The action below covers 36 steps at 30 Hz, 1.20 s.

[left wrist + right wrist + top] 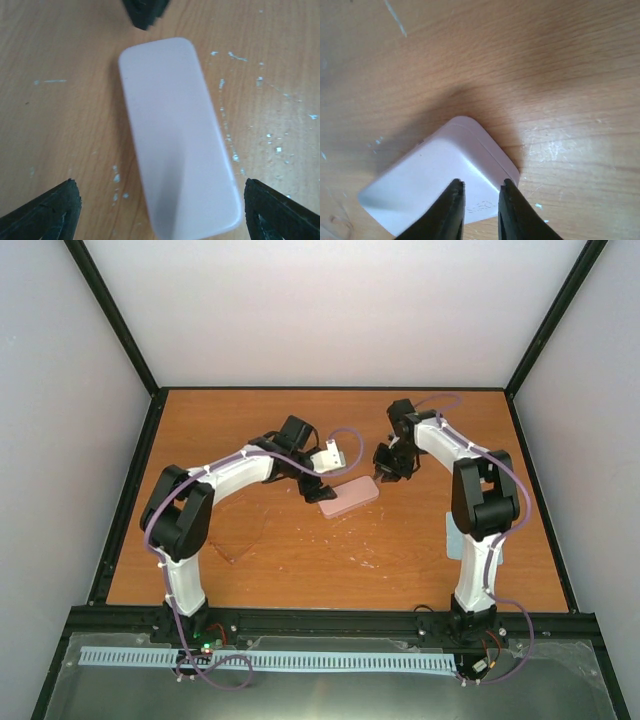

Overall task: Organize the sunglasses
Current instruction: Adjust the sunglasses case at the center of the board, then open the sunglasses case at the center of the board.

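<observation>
The sunglasses (pixel 238 546), thin and reddish-brown, lie faintly visible on the wood at the front left, apart from both grippers. The closed pale pink case (pixel 349 497) lies mid-table. My left gripper (pixel 318 489) is wide open over the case's left end; in the left wrist view the case (pixel 175 140) lies between its fingers (pixel 47 212), untouched. My right gripper (pixel 388 468) hovers over the case's right end (pixel 450 170) with its jaws narrowly apart and nothing between them (pixel 481 192).
A light blue cloth (pixel 452 535) lies at the right, partly hidden behind the right arm. The right gripper's tip (pixel 145 12) shows beyond the case in the left wrist view. Black frame rails edge the table.
</observation>
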Tool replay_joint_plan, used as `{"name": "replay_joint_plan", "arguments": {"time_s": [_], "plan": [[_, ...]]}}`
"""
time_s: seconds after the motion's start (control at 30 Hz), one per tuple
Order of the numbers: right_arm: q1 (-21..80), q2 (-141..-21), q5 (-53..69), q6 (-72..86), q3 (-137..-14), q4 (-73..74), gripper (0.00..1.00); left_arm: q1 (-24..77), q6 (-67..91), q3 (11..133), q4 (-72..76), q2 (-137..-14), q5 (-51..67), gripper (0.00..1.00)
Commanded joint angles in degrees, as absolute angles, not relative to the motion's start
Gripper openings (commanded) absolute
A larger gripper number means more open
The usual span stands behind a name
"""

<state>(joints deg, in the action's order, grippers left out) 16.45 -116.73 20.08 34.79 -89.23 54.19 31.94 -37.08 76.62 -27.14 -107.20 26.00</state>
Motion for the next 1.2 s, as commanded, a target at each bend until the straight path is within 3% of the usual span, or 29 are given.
{"name": "replay_joint_plan", "arguments": {"time_s": [0.0,0.03,0.17,0.47,1.17], "plan": [[16.0,-111.96,15.66,35.25,-89.33,54.85,0.26,34.99,-40.26,76.33,-28.79,-106.69,27.48,0.89],[15.61,-111.27,14.95,35.26,-89.13,55.0,0.31,35.27,-40.61,76.56,-28.94,-107.07,26.96,0.89],[14.05,-109.02,14.11,34.78,-87.65,54.72,0.38,36.84,-40.39,78.4,-30.84,-108.98,25.43,0.89],[11.39,-105.11,15.06,33.85,-83.51,53.31,0.39,38.61,-31.86,83.99,-32.53,-115.22,17.47,0.9],[8.79,-103.71,19.33,32.87,-78.31,51.06,0.43,39.64,-28.07,93.09,-38.08,-121.52,19.24,0.95]]}}
